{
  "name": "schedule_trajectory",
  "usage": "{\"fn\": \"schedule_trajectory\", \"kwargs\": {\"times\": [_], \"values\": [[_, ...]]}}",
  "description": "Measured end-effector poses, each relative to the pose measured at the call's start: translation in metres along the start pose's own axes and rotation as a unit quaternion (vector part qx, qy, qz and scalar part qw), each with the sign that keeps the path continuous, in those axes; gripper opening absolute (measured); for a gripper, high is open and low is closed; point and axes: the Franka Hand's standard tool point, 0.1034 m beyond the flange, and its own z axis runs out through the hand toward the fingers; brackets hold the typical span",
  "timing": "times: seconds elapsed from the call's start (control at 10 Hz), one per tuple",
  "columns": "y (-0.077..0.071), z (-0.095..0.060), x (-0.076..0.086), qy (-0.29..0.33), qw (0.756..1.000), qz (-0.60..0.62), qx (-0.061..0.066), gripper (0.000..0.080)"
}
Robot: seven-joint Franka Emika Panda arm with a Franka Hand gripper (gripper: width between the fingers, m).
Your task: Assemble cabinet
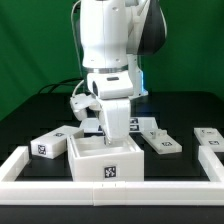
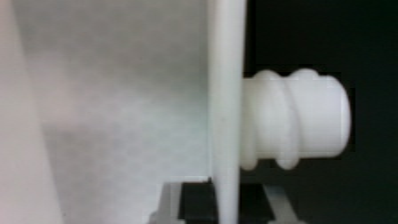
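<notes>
The cabinet's open box body (image 1: pixel 107 160) stands near the front rail and shows a tag on its front. My gripper (image 1: pixel 113 130) hangs straight over it. In the wrist view the gripper (image 2: pixel 228 202) is shut on a thin white panel (image 2: pixel 226 90), seen edge-on. A dark finger (image 2: pixel 196 200) sits on each side of the panel. A ribbed white knob (image 2: pixel 302 118) sticks out from one face of the panel. A broad white surface (image 2: pixel 107 100) fills the other side. I cannot tell how the panel stands relative to the box.
Tagged white blocks lie on the black table: one (image 1: pixel 50 144) at the exterior view's left, one (image 1: pixel 161 141) to the right, one (image 1: pixel 210 137) at far right. The long white border rail (image 1: pixel 110 190) runs along the front and sides.
</notes>
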Motion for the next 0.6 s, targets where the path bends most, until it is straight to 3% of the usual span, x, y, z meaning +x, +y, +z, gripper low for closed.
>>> {"fn": "schedule_trajectory", "kwargs": {"times": [0.5,0.6], "values": [[0.001,0.000,0.002,0.000,1.000,0.009,0.000,0.0034],[0.004,0.000,0.011,0.002,0.999,0.036,-0.002,0.0034]]}}
